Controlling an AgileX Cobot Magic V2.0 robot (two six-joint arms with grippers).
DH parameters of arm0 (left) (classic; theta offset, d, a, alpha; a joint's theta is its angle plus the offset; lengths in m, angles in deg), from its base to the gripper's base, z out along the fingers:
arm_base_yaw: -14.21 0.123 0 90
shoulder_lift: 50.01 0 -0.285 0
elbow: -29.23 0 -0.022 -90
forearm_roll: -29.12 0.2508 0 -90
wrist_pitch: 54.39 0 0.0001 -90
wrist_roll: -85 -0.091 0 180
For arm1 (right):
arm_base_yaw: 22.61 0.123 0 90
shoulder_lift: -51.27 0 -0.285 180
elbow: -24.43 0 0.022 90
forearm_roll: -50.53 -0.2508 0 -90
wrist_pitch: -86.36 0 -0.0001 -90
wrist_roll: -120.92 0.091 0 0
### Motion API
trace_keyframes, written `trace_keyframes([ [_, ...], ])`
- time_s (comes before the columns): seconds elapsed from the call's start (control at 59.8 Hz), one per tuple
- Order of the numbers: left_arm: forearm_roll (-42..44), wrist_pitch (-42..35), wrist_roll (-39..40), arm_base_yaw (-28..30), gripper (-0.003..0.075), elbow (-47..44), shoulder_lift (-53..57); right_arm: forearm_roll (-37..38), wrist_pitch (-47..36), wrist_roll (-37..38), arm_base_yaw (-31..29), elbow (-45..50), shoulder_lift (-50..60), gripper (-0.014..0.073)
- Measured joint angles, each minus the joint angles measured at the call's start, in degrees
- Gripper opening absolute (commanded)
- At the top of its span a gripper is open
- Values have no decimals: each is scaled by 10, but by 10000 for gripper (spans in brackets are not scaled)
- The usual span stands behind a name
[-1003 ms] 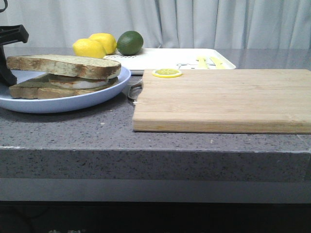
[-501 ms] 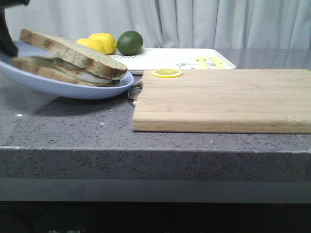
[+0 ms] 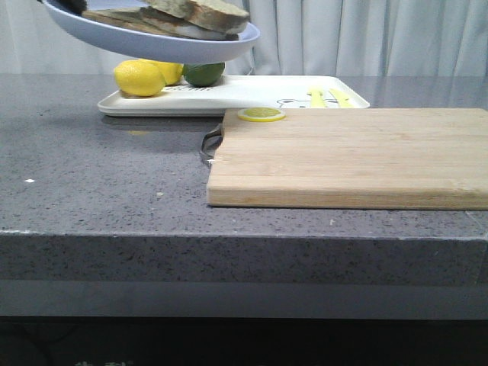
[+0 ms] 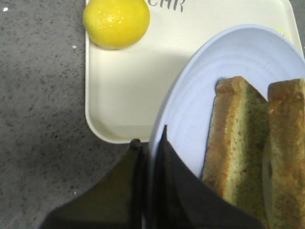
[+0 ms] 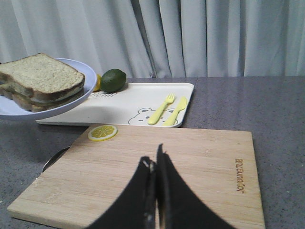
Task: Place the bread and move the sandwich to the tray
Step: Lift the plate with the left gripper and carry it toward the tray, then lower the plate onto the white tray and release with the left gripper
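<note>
My left gripper (image 4: 150, 140) is shut on the rim of the pale blue plate (image 4: 228, 57) and holds it in the air over the left end of the white tray (image 4: 128, 95). On the plate lies the sandwich (image 4: 243, 138), with the bread as its top slice. In the front view the tilted plate (image 3: 152, 42) and sandwich (image 3: 191, 15) hang above the tray (image 3: 252, 91). My right gripper (image 5: 156, 160) is shut and empty above the wooden cutting board (image 5: 190, 167). From there the sandwich (image 5: 40, 78) shows a white layer between its slices.
Two lemons (image 3: 139, 78) and an avocado (image 3: 204, 74) sit on the tray's left end, under the plate. A yellow fork and knife (image 5: 169, 109) lie on the tray by the bear drawing. A lemon slice (image 3: 261, 114) lies on the board's far left corner.
The plate with the sandwich has been lifted off the counter and carried up, back and to the right, over the tray's left end. The right gripper's view has no earlier frame.
</note>
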Motion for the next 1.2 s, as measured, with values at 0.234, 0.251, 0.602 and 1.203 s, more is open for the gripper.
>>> trace_keyframes([
  [0.234,-18,33,-2,-2,-20,181,-146,0,7,0,0,0,0,-60],
  [0.251,-19,34,-2,-2,-20,200,-160,0,8,1,0,0,0,-60],
  [0.602,-32,56,23,-3,-20,462,-348,0,15,0,0,0,0,-60],
  [1.203,-98,20,-28,-21,-20,498,-416,0,15,0,0,0,0,-60],
])
